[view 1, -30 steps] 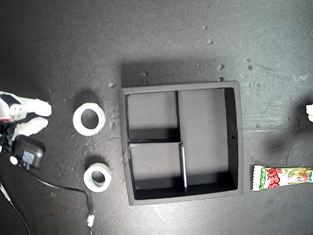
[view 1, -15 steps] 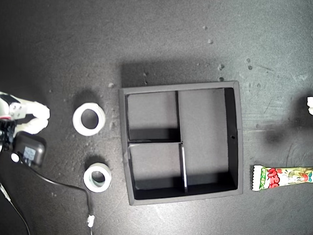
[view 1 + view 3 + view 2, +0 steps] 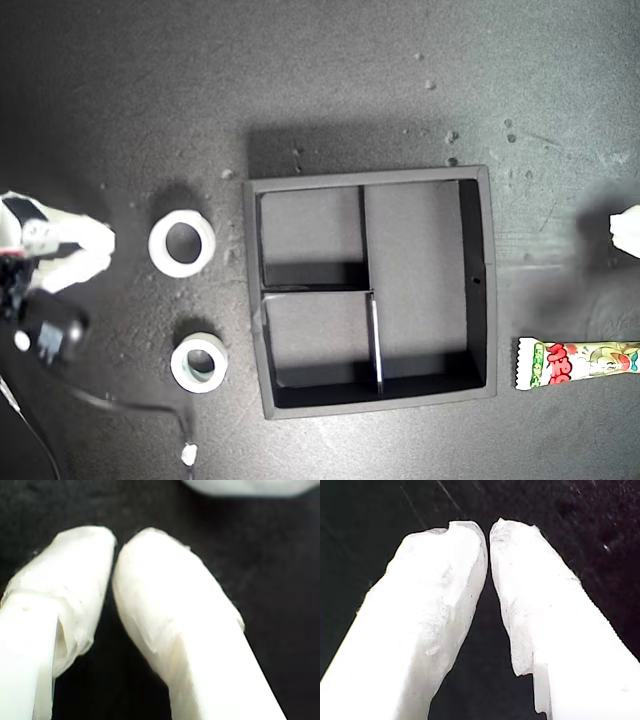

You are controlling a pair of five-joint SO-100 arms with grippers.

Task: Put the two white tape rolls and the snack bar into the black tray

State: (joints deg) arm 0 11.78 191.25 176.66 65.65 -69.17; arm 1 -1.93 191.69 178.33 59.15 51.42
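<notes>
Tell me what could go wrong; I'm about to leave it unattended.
My second gripper is shut close to the wider tape roll; advancing so could shove it away. The cable lying beside the smaller tape roll might snag. The snack bar runs off the exterior view's right edge, so aiming may suffer.

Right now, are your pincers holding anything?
No. My first pincer and my second pincer are both shut on nothing. Both white tape rolls and the snack bar lie untouched.
</notes>
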